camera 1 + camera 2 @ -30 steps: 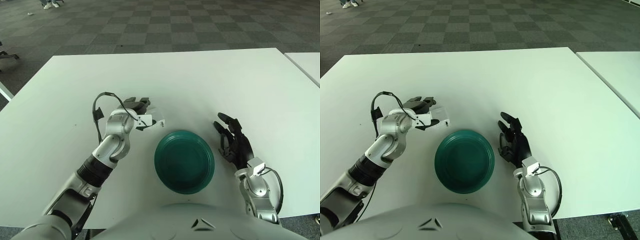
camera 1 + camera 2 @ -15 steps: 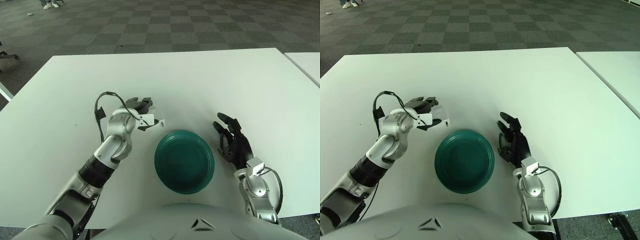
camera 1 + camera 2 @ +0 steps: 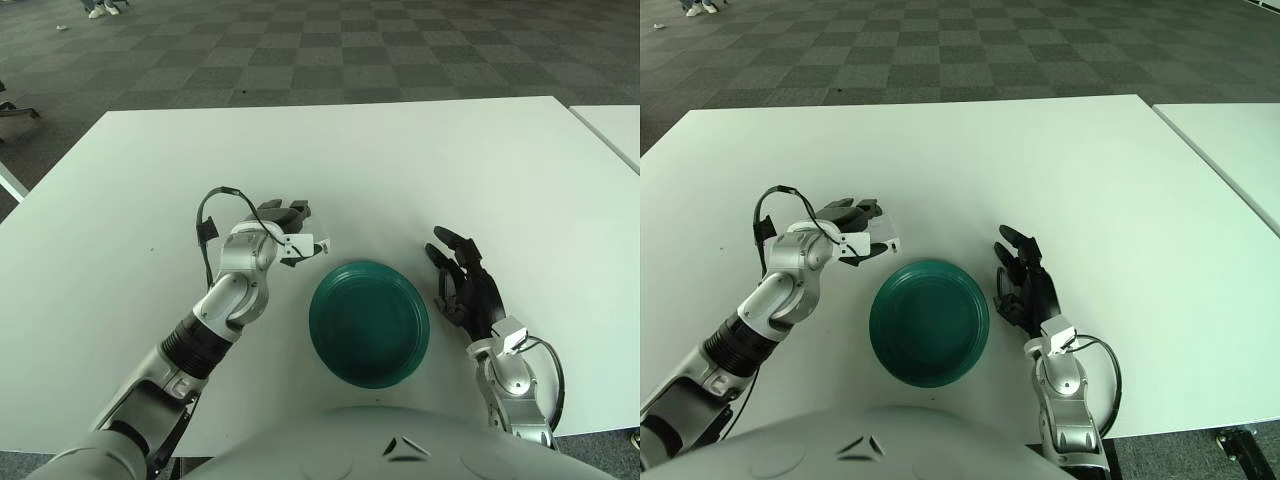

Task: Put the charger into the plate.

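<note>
Its fingers open beside the white charger (image 3: 303, 244), not yet gripping it, the left hand (image 3: 283, 225) is hovering over the white worktop (image 3: 420, 160) at about ten o'clock from the green plate (image 3: 369, 322); the charger is showing just outside the plate's rim, not yet over the dish, and is still lying on the worktop. The plate itself is lying empty near the worktop's near edge. At its three o'clock side, the right hand (image 3: 468, 290) is showing idle just beside the rim, its dark fingers spread and holding nothing. The risk from here, as I am judging it, is an early release: once the charger is gripped, letting go outside the rim would be dropping it onto the worktop or glancing it off the raised edge, and a shallow pinch on such a small body could be slipping mid-carry.
</note>
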`<state>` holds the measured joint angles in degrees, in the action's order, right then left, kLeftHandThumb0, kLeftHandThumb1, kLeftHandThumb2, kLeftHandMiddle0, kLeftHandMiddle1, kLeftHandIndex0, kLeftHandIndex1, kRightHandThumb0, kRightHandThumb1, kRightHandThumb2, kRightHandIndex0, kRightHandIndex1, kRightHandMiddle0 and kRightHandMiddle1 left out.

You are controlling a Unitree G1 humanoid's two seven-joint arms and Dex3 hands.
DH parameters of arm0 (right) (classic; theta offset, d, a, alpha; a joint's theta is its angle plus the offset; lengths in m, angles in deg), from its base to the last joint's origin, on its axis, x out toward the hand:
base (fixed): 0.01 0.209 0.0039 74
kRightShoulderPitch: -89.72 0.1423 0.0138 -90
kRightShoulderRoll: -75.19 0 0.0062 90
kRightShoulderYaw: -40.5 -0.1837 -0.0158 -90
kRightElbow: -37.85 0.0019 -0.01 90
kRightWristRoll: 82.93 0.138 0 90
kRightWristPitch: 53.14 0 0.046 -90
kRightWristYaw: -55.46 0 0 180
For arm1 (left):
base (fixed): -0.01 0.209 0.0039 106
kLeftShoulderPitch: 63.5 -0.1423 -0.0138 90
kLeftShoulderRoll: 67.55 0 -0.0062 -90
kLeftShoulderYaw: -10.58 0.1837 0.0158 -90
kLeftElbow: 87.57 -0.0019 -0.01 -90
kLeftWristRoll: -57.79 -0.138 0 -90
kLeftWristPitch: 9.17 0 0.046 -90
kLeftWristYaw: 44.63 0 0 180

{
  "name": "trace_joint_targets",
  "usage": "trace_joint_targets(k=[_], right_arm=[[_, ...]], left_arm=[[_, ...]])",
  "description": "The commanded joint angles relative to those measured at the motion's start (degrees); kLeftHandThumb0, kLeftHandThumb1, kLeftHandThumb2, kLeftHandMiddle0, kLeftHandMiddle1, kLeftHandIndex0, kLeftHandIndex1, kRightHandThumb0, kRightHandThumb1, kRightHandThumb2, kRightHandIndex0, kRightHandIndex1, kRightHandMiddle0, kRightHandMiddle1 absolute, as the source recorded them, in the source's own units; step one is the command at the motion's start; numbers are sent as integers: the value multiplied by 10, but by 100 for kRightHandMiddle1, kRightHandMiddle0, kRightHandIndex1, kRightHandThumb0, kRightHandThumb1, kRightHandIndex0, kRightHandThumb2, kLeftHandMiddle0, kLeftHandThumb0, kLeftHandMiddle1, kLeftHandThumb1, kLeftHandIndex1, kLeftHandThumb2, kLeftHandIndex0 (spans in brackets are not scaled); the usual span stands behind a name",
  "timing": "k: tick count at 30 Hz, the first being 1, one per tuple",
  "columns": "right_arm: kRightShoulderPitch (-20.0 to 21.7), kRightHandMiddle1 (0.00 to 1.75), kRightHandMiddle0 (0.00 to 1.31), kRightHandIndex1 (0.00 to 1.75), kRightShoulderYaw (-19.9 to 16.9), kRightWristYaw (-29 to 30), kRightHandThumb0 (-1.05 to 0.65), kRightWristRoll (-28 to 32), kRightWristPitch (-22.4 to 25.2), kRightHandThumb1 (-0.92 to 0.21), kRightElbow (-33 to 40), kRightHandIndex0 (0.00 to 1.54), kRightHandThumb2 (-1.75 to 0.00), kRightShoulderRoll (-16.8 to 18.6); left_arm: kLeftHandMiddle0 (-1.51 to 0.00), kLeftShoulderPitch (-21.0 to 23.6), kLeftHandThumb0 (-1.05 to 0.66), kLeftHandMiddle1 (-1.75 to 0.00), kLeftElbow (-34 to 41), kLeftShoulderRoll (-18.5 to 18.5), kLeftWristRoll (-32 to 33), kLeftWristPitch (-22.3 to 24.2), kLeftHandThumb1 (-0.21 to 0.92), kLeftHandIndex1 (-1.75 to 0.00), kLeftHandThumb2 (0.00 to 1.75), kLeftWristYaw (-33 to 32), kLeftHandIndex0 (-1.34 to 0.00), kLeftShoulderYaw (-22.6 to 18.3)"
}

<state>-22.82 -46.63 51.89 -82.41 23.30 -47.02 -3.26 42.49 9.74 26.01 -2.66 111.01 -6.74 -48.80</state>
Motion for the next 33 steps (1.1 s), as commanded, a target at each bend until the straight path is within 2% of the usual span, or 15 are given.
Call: trace_joint_targets(k=[1,7,13,22,25,28,30,31,33], right_arm=[[-38,69,0,3,9,0,-79,-10,42,-92,-34,34,-81,3],[-41,69,0,4,8,-2,-78,-5,41,-92,-33,35,-80,4],[-44,70,0,3,8,-2,-76,-4,36,-92,-34,35,-79,6],[-43,70,0,3,5,-2,-77,-4,32,-92,-37,34,-78,6],[-45,70,0,3,4,-3,-77,-4,35,-92,-36,34,-77,5],[-46,70,0,3,3,-4,-77,-2,38,-92,-34,34,-78,4],[-46,70,0,3,2,-5,-77,-2,39,-92,-33,34,-78,4],[-46,70,0,3,2,-5,-77,-1,39,-92,-33,34,-78,3],[-47,70,0,3,0,-5,-77,-1,39,-92,-33,34,-78,2]], left_arm=[[-5,-16,-105,-1,-20,1,-14,-1,92,-94,74,-15,0,11],[-5,-25,-105,-1,-39,-3,-25,-1,92,-96,71,-35,0,20],[-5,-27,-105,-1,-60,-5,-33,0,92,-90,69,-42,0,30],[-7,-32,-105,-2,-116,-9,-22,-19,92,-87,69,-87,0,31],[-10,-37,-105,-3,-149,-9,-11,-35,92,-93,67,-121,0,28],[-19,-36,-105,-8,-187,-11,-1,-54,92,-113,64,-160,0,24],[-11,-35,-105,-48,-206,-13,4,-63,92,-131,58,-180,0,23],[-9,-35,-105,-55,-213,-15,7,-66,92,-133,57,-192,0,21],[-10,-36,-100,-95,-224,-19,12,-69,92,-149,41,-214,0,18]])
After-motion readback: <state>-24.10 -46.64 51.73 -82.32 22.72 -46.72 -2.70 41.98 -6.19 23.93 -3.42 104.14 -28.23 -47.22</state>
